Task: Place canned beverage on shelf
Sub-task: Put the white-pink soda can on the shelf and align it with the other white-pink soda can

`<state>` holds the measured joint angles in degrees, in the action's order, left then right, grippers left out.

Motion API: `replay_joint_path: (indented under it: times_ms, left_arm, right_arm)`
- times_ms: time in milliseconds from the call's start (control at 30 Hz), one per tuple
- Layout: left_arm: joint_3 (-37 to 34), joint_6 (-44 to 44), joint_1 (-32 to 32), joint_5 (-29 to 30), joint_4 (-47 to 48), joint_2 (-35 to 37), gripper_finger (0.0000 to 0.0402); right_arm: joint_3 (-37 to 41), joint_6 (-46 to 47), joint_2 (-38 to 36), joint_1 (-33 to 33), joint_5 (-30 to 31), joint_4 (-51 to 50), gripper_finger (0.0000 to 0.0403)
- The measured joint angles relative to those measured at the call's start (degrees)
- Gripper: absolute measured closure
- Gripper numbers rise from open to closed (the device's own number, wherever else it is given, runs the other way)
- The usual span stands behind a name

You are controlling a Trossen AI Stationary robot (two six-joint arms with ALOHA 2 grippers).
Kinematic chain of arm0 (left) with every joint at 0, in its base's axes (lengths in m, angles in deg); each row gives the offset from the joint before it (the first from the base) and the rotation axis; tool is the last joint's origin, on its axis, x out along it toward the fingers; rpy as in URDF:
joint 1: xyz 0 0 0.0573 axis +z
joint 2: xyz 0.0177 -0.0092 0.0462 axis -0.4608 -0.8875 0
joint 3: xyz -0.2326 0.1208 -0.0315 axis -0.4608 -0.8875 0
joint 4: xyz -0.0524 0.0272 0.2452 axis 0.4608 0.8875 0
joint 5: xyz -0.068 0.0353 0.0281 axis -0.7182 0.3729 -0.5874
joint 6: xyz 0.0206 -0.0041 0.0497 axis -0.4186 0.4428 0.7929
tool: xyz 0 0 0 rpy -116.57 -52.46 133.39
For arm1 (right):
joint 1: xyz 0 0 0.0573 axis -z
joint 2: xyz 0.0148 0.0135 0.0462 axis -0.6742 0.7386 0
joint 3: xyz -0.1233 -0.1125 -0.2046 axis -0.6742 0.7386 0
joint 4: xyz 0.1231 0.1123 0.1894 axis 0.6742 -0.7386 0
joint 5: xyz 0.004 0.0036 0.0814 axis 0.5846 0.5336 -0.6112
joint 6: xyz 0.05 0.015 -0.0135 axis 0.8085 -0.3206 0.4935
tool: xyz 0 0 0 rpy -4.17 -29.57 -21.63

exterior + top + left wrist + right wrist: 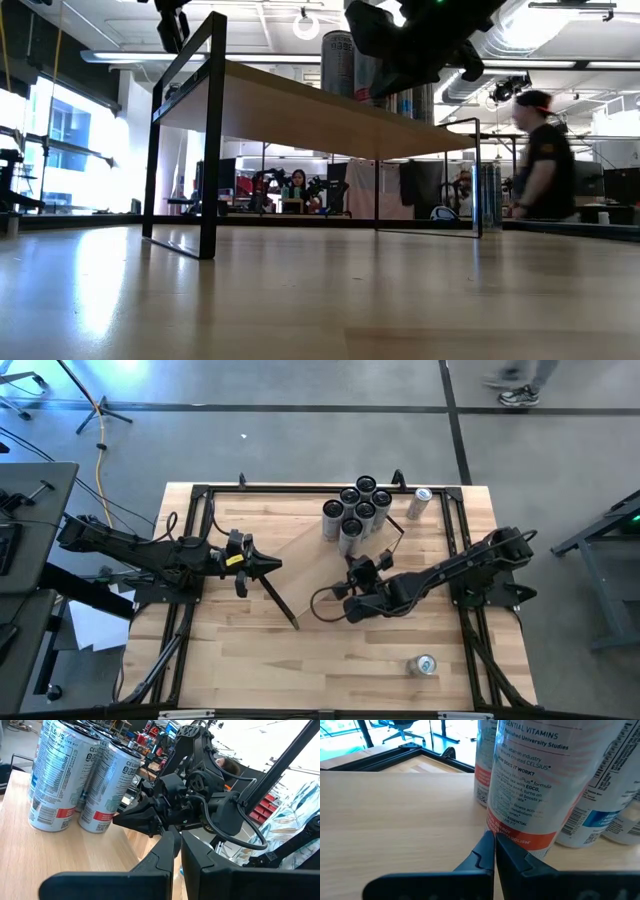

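Observation:
Several silver cans [357,508] stand upright in a cluster on the far end of the shelf [310,565], a pale board raised on black brackets; the low view shows them on it [340,60]. My right gripper [357,567] is shut over the shelf. Its tips [493,837] are at the base of the nearest can [535,785]. My left gripper [277,566] is shut and empty over the shelf's left end, pointing toward the right arm [200,790]. My right gripper's shut fingertips [116,818] stand level at the lower wall of the nearest can [102,795], coming from the table's near side. I cannot tell whether they touch it. The can stands upright on the shelf.
One can stands upright on the tabletop at the far right [420,502], another near the front right [425,665]. Black frame rails [190,530] run along the table's sides. A person [540,150] moves in the room behind.

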<state>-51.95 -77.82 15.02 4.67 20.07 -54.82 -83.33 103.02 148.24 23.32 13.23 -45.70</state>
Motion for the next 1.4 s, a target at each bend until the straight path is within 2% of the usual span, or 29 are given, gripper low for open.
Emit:
replay_joint_path:
  times_ms: [200, 300, 533, 833, 1000, 1233, 1400]
  left_arm:
    - [0.0, 0.0, 0.0, 0.01, 0.02, 0.0, 0.0394]
    - [0.0, -0.07, 0.0, 0.01, 0.02, 0.0, 0.0394]
    - [0.0, -0.09, 0.02, 0.04, 0.02, 0.0, 0.0394]
    - [0.0, -0.13, 0.0, 0.06, 0.07, 0.0, 0.0394]
    - [0.0, -0.1, 0.0, 0.07, 0.0, 0.0, 0.0394]
    - [0.0, -0.09, 0.0, 0.06, -0.07, 0.0, 0.0394]
    - [0.0, -0.31, 0.01, 0.06, -0.07, 0.0, 0.0394]
  right_arm:
    - [-0.01, 0.0, 0.0, 0.07, -0.07, 0.62, 0.0403]
    - [0.0, -0.12, -0.27, -0.52, -1.96, 0.92, 0.0403]
    - [0.02, -4.55, -2.63, -3.89, -3.72, -1.55, 0.0403]
    - [5.58, 1.77, -9.1, -4.35, -4.45, -2.0, 0.0403]
    - [11.97, -0.87, -14.76, -4.58, -3.28, 6.8, 0.0403]
    - [15.52, -16.15, -16.57, -2.7, -3.79, 23.16, 0.0403]
    - [15.52, -21.33, -16.46, -0.41, -5.01, 25.92, 0.0403]
